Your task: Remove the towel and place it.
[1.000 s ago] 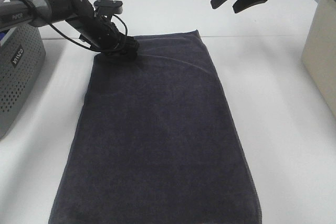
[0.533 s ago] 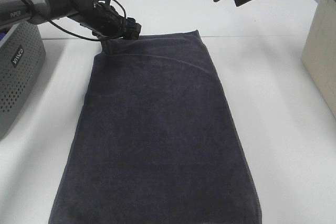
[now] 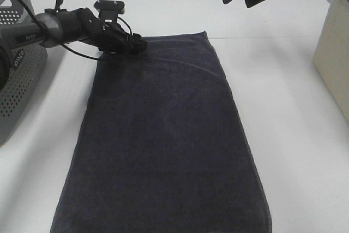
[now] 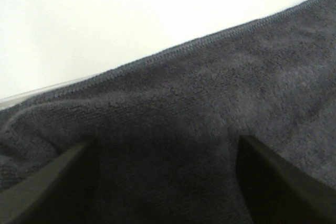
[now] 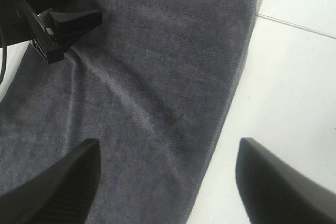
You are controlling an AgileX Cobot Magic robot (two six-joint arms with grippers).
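The towel (image 3: 163, 135) is a long dark charcoal cloth lying flat on the white table (image 3: 294, 135), running from the far side to the near edge. My left gripper (image 3: 139, 45) hovers low over its far left corner, open, with nothing between its fingers. In the left wrist view the left gripper (image 4: 167, 140) straddles the towel (image 4: 210, 93) just inside the hemmed edge. From the right wrist view the left gripper (image 5: 79, 6) shows over the towel (image 5: 157, 77). My right gripper (image 3: 237, 1) hangs high beyond the far right corner, open and empty (image 5: 168, 145).
A grey perforated basket (image 3: 16, 80) stands at the left edge, close to the left arm. A beige bin (image 3: 332, 53) stands at the right edge. Bare white table lies on both sides of the towel and beyond its far edge.
The left gripper lifted off the towel's far left corner, then settled lower again while its arm drew back to the left. The right gripper rose slightly. The towel lies as before.
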